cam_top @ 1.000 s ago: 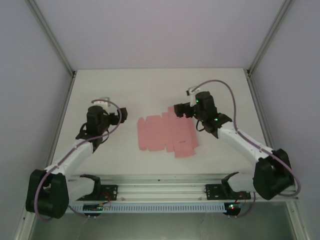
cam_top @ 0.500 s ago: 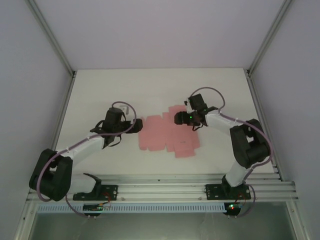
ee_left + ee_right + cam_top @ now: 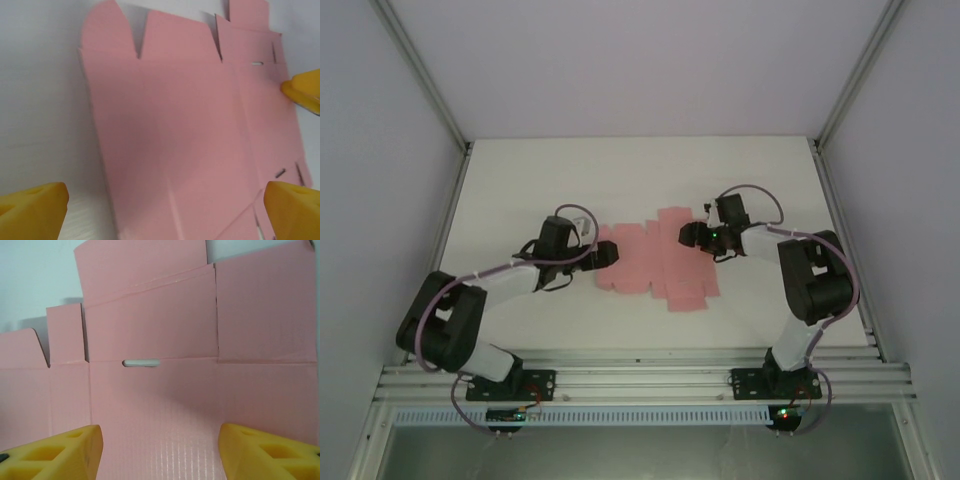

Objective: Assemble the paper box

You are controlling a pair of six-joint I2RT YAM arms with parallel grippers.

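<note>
One paper box point(image 3: 655, 265), a flat pink die-cut card sheet with notched flaps, lies on the white table point(image 3: 520, 180), left gripper point(image 3: 610, 255) at its left edge, right gripper point(image 3: 686, 235) over its right flaps. Left wrist: smooth slitted card, yellow fingers point(image 3: 35, 207) spread wide. Right wrist: creased panels, fingers apart, gripping nothing.

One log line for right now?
paper box: flat on table | left tool: open, at left edge | right tool: open, over right side
</note>
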